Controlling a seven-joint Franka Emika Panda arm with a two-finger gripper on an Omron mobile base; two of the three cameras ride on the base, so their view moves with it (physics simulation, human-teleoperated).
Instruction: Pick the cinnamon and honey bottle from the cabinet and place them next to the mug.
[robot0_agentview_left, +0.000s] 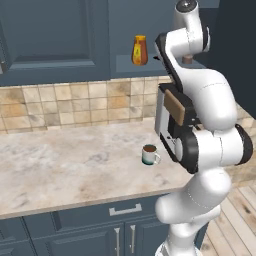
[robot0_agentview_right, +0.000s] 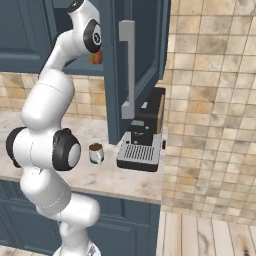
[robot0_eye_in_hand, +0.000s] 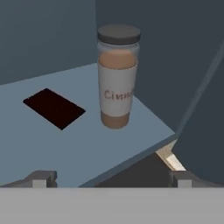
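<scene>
Right, my gripper (robot0_eye_in_hand: 111, 179) is spread wide at the frame's bottom, empty; the cinnamon (robot0_eye_in_hand: 117, 78) stands upright at upper centre on the cabinet (robot0_eye_in_hand: 83, 144) shelf. I should advance straight, centring it between the fingertips.

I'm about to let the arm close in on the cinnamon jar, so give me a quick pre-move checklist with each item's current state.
1. Jaws open: ok, the gripper has its fingertips spread wide.
2. Cinnamon jar upright on the cabinet shelf: ok.
3. Jar between the jaws: not ok, it stands ahead of them.
4. Honey bottle out of the way: ok, it stands apart on the shelf.
5. Room beside the mug on the counter: ok.
6. Cabinet door open: ok.
</scene>
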